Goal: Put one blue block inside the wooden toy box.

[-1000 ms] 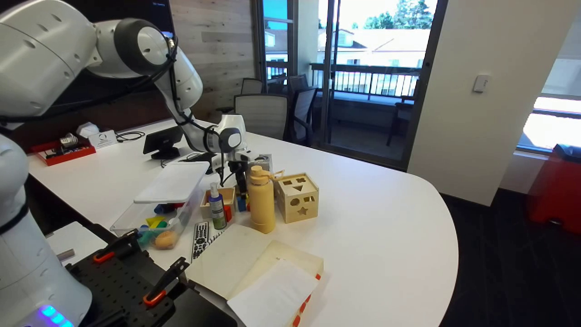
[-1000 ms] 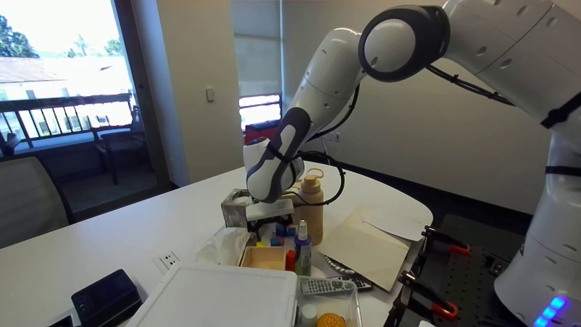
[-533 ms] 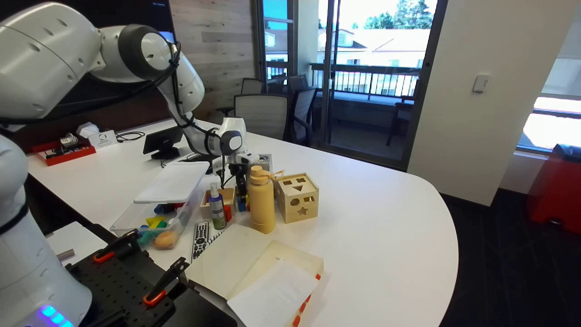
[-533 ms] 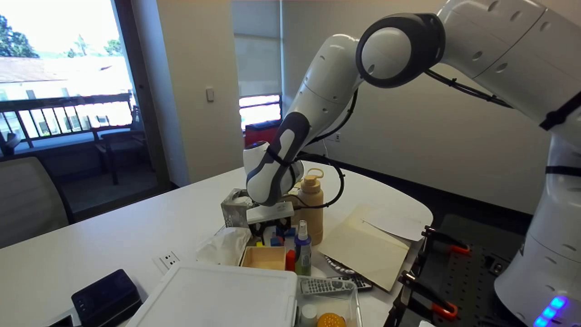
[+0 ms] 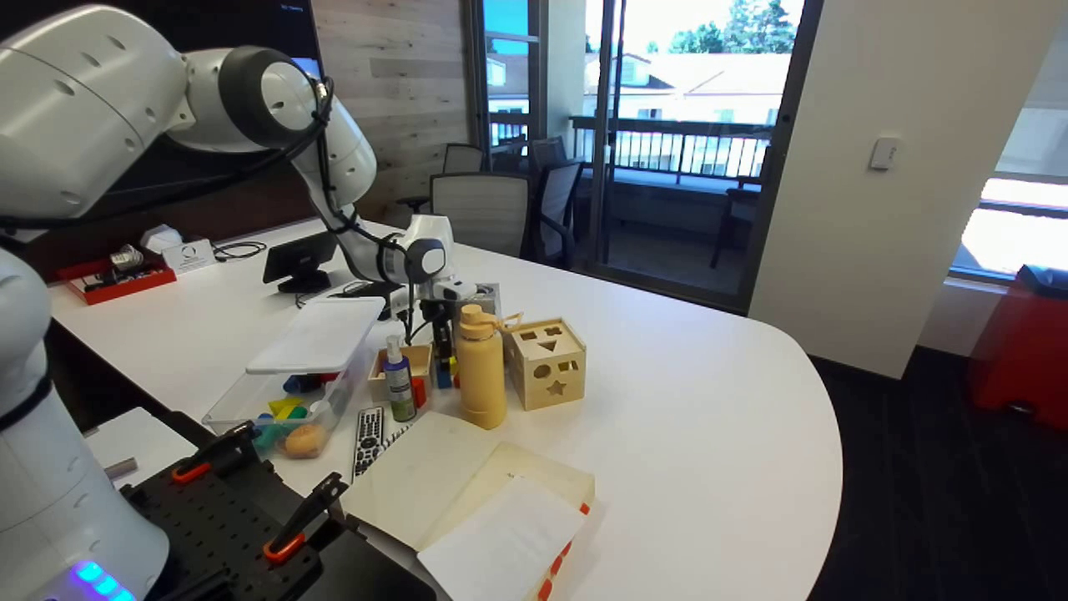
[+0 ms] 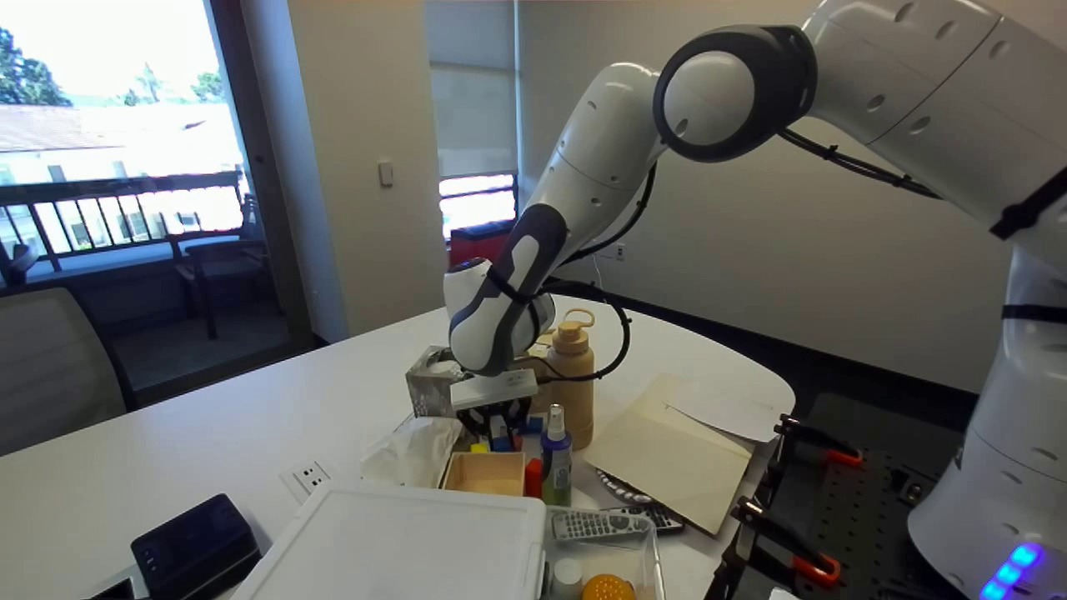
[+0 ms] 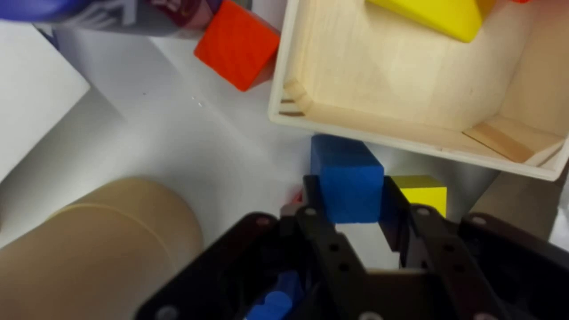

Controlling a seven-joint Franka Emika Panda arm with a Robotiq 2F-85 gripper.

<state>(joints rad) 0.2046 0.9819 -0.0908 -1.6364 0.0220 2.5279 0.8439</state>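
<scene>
In the wrist view my gripper (image 7: 351,193) is shut on a blue block (image 7: 352,200), with one finger pressed to each side of it. The block's far part reaches toward the wall of a small open wooden tray (image 7: 400,143). A second blue piece with a rounded, lobed end (image 7: 273,306) lies partly hidden beneath the gripper's linkage. The wooden toy box (image 5: 546,371), a pale cube with shape holes, stands beyond the yellow bottle in an exterior view. My gripper is low over the table, on the bottle's opposite side from that box.
The tall yellow bottle (image 5: 481,376) stands close between gripper and toy box. Around the held block are a yellow block (image 7: 424,198), a red block (image 7: 238,44) and a spray bottle (image 5: 399,384). A tissue box (image 6: 432,383) and a lidded clear bin (image 5: 275,401) are also near.
The arm has come down slightly and then stayed nearly still. The gripper's fingers have moved together from apart and now grip the blue block.
</scene>
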